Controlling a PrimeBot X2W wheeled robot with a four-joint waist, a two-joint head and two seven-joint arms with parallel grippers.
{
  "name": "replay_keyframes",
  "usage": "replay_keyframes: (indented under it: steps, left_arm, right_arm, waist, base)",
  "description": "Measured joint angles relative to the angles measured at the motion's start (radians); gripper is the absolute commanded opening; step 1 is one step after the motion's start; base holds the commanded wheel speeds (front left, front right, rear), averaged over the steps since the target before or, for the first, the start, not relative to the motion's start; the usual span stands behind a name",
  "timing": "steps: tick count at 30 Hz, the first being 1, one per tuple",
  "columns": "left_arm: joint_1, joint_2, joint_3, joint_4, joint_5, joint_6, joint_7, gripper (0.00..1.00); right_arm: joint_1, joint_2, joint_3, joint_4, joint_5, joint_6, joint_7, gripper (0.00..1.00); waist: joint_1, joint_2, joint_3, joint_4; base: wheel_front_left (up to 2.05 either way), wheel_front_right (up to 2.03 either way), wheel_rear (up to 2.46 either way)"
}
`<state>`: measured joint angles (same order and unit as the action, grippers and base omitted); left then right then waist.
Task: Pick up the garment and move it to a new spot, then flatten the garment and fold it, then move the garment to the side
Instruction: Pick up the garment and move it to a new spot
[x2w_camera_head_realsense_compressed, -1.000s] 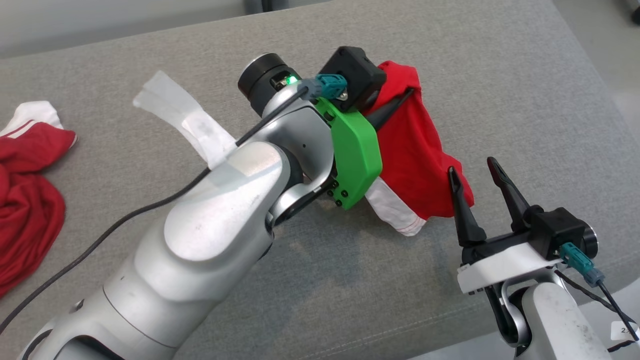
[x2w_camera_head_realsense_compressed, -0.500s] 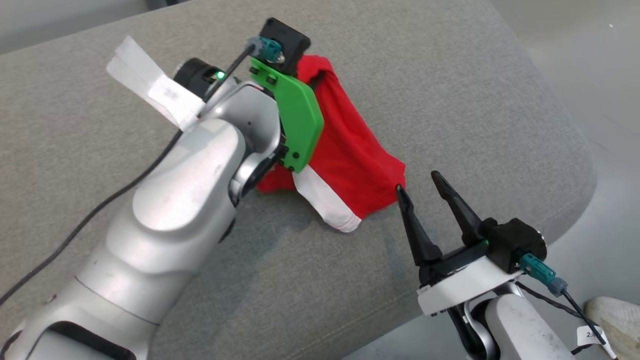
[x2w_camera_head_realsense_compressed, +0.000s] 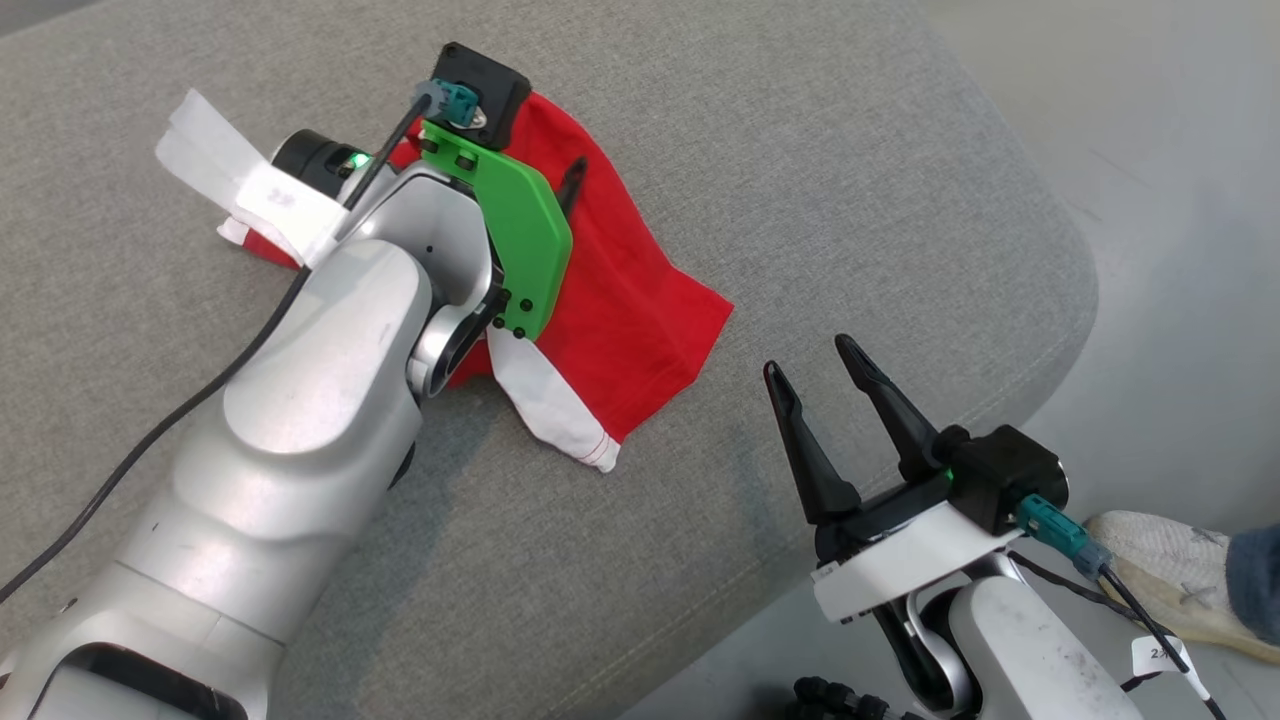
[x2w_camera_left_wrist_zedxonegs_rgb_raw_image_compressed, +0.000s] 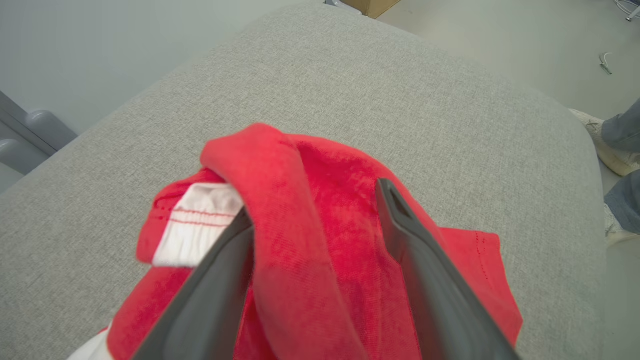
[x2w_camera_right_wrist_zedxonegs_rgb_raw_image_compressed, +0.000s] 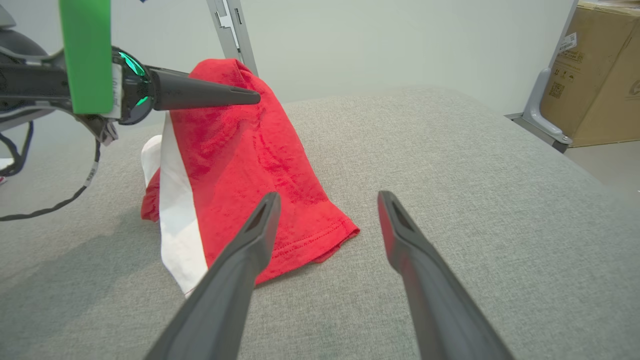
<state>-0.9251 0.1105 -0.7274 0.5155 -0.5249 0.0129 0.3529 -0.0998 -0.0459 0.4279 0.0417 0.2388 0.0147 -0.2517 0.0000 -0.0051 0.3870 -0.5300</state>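
The garment (x2w_camera_head_realsense_compressed: 640, 310) is red with a white band and lies heaped on the grey cushion (x2w_camera_head_realsense_compressed: 850, 150). My left gripper (x2w_camera_left_wrist_zedxonegs_rgb_raw_image_compressed: 314, 200) is open over its far end, and a raised fold of the garment (x2w_camera_left_wrist_zedxonegs_rgb_raw_image_compressed: 280, 210) stands between the two spread fingers. In the right wrist view one left finger (x2w_camera_right_wrist_zedxonegs_rgb_raw_image_compressed: 205, 95) lies level against the peak of the garment (x2w_camera_right_wrist_zedxonegs_rgb_raw_image_compressed: 240, 165). My right gripper (x2w_camera_head_realsense_compressed: 806, 355) is open and holds nothing, just right of the garment's near corner. Its own view shows that gripper (x2w_camera_right_wrist_zedxonegs_rgb_raw_image_compressed: 328, 196) a short way from the hem.
The cushion's rounded edge (x2w_camera_head_realsense_compressed: 1060, 300) drops to the floor at the right. A person's pale shoe (x2w_camera_head_realsense_compressed: 1150, 560) and trouser leg (x2w_camera_head_realsense_compressed: 1255, 590) stand on the floor there. A cardboard box (x2w_camera_right_wrist_zedxonegs_rgb_raw_image_compressed: 600, 75) and a metal post (x2w_camera_right_wrist_zedxonegs_rgb_raw_image_compressed: 232, 30) are behind the cushion.
The head camera has swung right. My left gripper has gone from shut on the garment to open. The garment has come down and spread on the cushion. My right gripper stays open.
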Motion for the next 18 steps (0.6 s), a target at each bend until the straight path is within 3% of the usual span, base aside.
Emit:
replay_keyframes:
  steps: [7, 18]
  left_arm:
    - [0.0, -0.02, -0.019, -0.001, 0.003, -0.004, -0.045, 1.0]
    - [0.05, -0.034, 0.008, -0.025, -0.016, -0.004, -0.149, 1.0]
  right_arm:
    - [-0.03, 0.001, 0.001, 0.032, -0.038, 0.007, 0.0, 1.0]
    - [-0.023, 0.0, 0.035, 0.117, -0.067, 0.038, 0.0, 1.0]
  waist:
    - [0.0, 0.0, -0.01, 0.047]
    - [0.0, 0.0, -0.062, 0.185]
  base:
    - [0.0, 0.0, 0.0]
    - [0.0, 0.0, 0.0]
